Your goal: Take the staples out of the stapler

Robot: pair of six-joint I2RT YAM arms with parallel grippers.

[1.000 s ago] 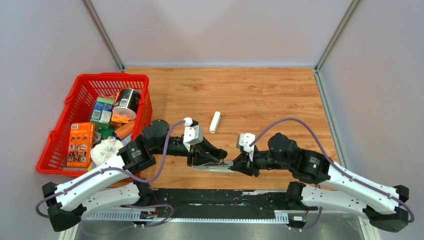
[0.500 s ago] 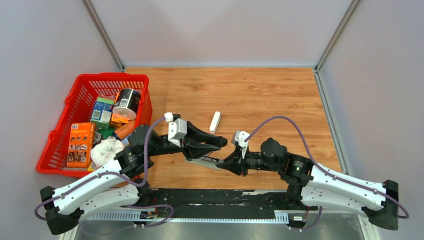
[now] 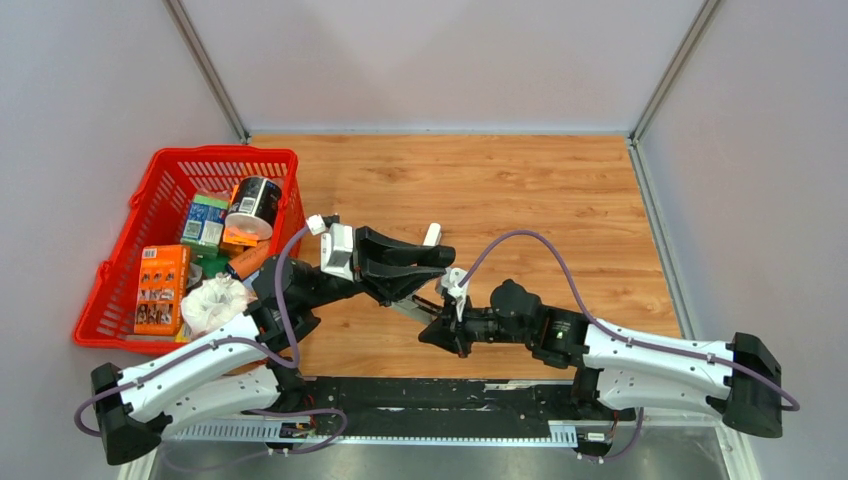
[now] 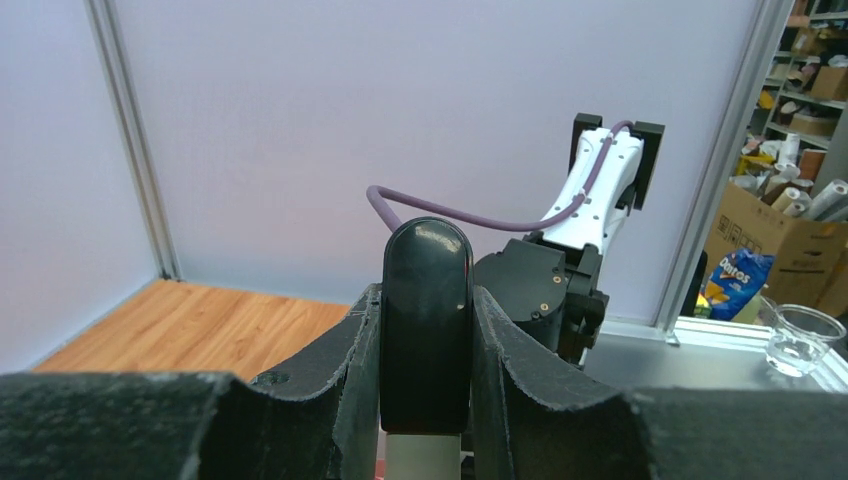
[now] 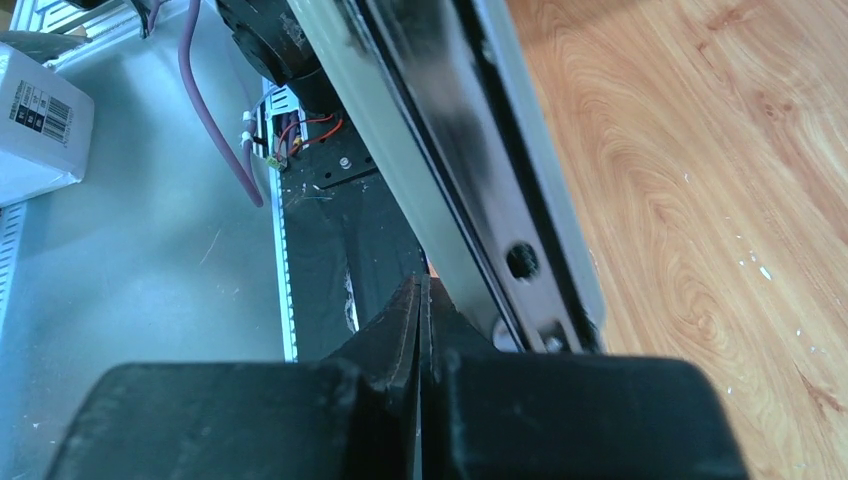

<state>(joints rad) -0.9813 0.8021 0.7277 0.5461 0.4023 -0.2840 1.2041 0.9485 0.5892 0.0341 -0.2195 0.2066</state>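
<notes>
Top external view; entries run by size, places taken from the red basket.

1. bench (image 3: 520, 190): wood-grain top that carries the basket.
2. left arm (image 3: 190, 360) and right arm (image 3: 650, 355): both reach inward and meet just beside the basket, on its side toward the open bench.
3. red basket (image 3: 222, 152): holds boxes, a round tin and a crumpled white bag. It appears to play no part in the job.
4. left hand (image 3: 440, 268): raised off the bench, close to the basket, fingers clamped on the stapler (image 3: 415, 305). The left wrist view shows the stapler's black rounded end (image 4: 427, 330) squeezed between both fingers, with a white part below it. This is judged a fixed hold, so the other hand has something steady to work against.
5. right hand (image 3: 435, 325): a little farther from the basket than the left hand. In the right wrist view its fingers (image 5: 405, 330) are pressed together, tips at the edge of the stapler's grey bar (image 5: 440, 130). No thin part is pinched between them. It seems placed to draw out the inner piece.
6. stapler: in the air, tilted, spanning the two hands. No staples are visible.
7. white slim piece (image 3: 432, 233): lies on the bench beyond the left hand, away from the basket and partly hidden. What it is cannot be told.
</notes>
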